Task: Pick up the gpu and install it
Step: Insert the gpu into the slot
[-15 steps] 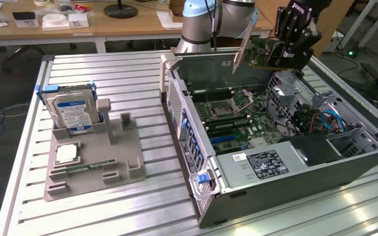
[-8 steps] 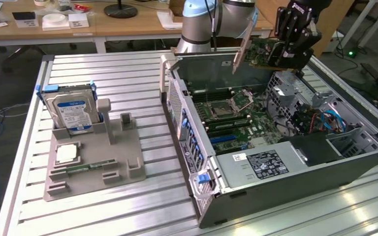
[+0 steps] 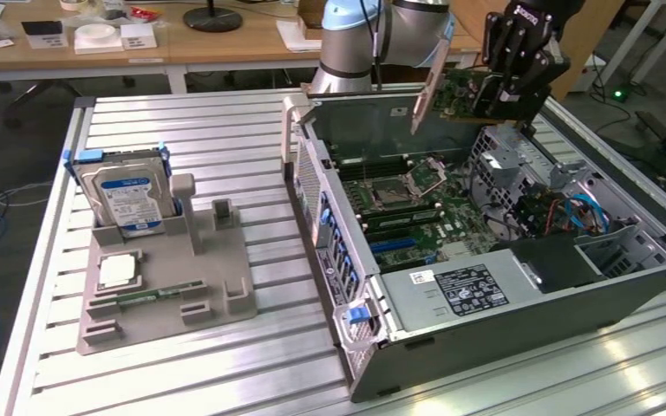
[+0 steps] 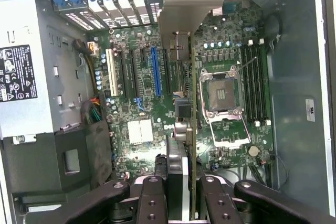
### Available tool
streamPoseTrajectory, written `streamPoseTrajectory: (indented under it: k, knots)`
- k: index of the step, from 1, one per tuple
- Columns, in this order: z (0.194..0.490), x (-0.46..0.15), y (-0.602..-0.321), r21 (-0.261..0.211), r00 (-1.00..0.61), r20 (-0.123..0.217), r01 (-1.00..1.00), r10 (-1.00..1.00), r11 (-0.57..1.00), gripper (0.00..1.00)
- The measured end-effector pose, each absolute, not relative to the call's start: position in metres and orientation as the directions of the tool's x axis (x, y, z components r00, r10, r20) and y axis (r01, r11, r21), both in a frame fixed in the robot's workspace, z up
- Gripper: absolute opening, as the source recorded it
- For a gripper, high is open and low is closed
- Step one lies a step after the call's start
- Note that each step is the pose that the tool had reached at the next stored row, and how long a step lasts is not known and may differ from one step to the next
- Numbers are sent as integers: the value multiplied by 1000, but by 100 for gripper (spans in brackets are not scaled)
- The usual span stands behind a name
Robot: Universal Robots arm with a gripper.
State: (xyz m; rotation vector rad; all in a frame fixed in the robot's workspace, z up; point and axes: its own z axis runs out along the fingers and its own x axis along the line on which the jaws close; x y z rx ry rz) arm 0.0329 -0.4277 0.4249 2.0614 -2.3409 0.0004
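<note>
The gpu point(image 3: 458, 89), a brownish-green card with a metal end bracket, hangs on edge above the far end of the open computer case point(image 3: 345, 217). My gripper point(image 3: 499, 102) is shut on it from above. In the wrist view the gpu point(image 4: 185, 19) runs edge-on away from my gripper point(image 4: 181, 195), with a black finger point(image 4: 152, 198) on either side of it. Its bracket points toward the case's rear slots. Below it lies the motherboard point(image 4: 142, 129), with a long blue slot point(image 4: 156, 72) just beside the card's line and a white slot point(image 4: 111, 72) further off.
The empty CPU socket point(image 4: 220, 98) and memory slots point(image 4: 254, 82) lie on the card's other side. The power supply point(image 3: 460, 290) fills the case's near end. On the exterior view's left, a grey fixture point(image 3: 166, 277) holds a hard drive point(image 3: 125, 195) and a memory stick point(image 3: 148, 296).
</note>
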Motion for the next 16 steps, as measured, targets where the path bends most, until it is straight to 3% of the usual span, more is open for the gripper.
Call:
streamPoseTrajectory:
  k: [16]
  knots:
    - [424, 31, -428, 10, -123, 16, -992, -992, 123, 28]
